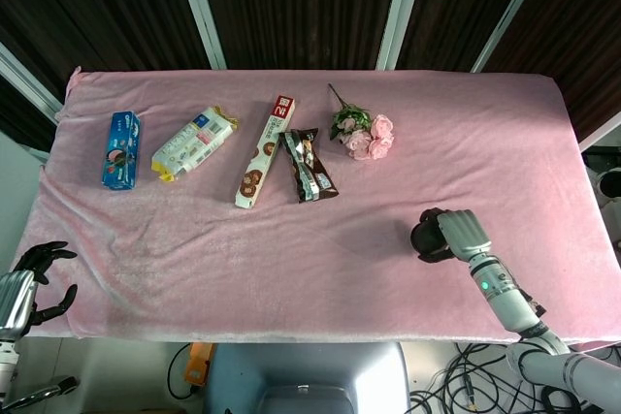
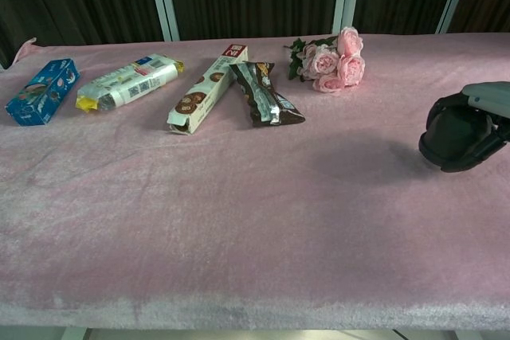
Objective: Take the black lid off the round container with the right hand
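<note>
Where fingers [image 2: 458, 109] curl: black lid [image 2: 446, 142].

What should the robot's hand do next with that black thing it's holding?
Probably open its fingers a little and let go. The right hand holds the black lid low against the pink tablecloth, near the table's right end, and no container shows under it, so the lid looks already off. Letting go seems the small next step.

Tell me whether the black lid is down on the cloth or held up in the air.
Down on the cloth. The right hand grips the black lid low at the pink cloth.
</note>
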